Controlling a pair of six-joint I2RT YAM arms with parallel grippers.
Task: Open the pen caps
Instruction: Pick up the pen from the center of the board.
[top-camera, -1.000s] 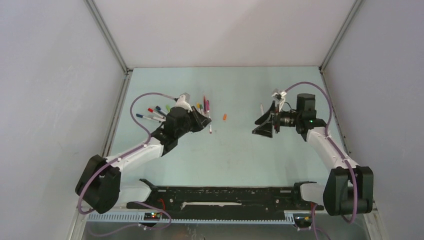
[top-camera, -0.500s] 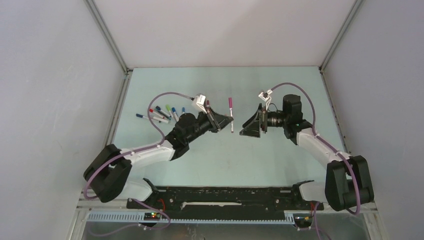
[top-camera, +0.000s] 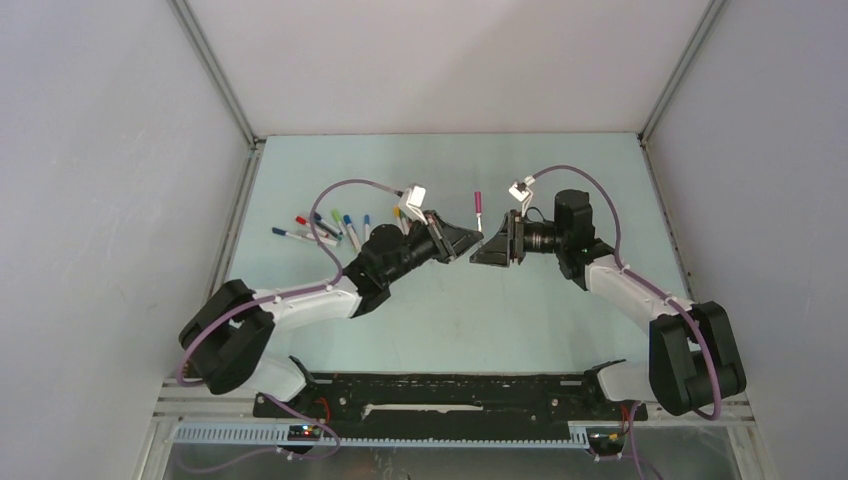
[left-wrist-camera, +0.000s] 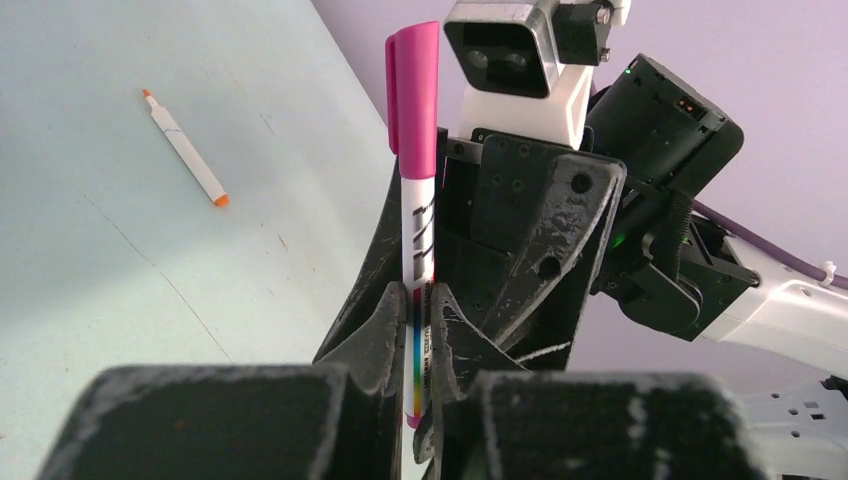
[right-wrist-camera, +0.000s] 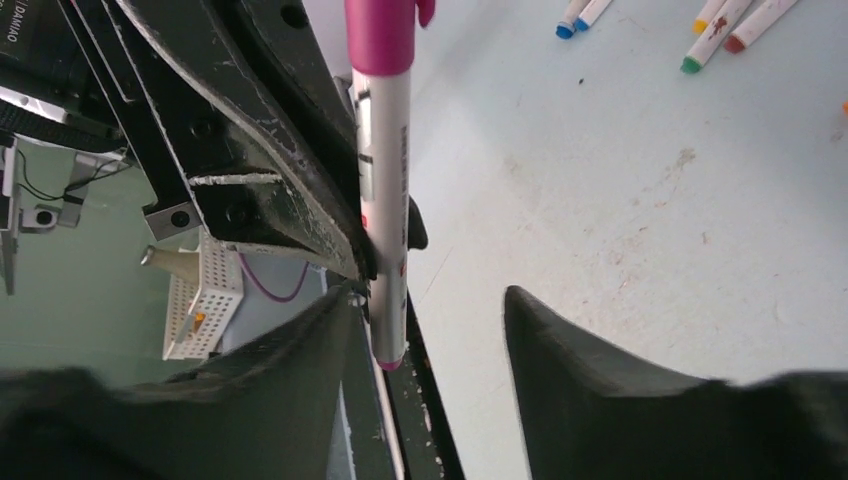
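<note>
My left gripper (top-camera: 472, 238) is shut on the lower white barrel of a pen (left-wrist-camera: 417, 230) and holds it level above the table's middle. The pen's magenta cap (left-wrist-camera: 415, 95) is on its far end, also seen from above (top-camera: 478, 199). My right gripper (top-camera: 486, 251) faces the left one at close range. In the right wrist view it (right-wrist-camera: 430, 325) is open, with the pen barrel (right-wrist-camera: 385, 200) near its left finger and the magenta cap (right-wrist-camera: 380, 35) above the jaws. No finger of it touches the pen.
Several capped pens (top-camera: 322, 228) lie in a group on the table's left part; some show in the right wrist view (right-wrist-camera: 712, 28). A pen with an orange tip (left-wrist-camera: 185, 150) lies alone on the table.
My left gripper has lifted the magenta pen higher and carried it right to the middle. My right gripper has moved left until it meets the pen.
</note>
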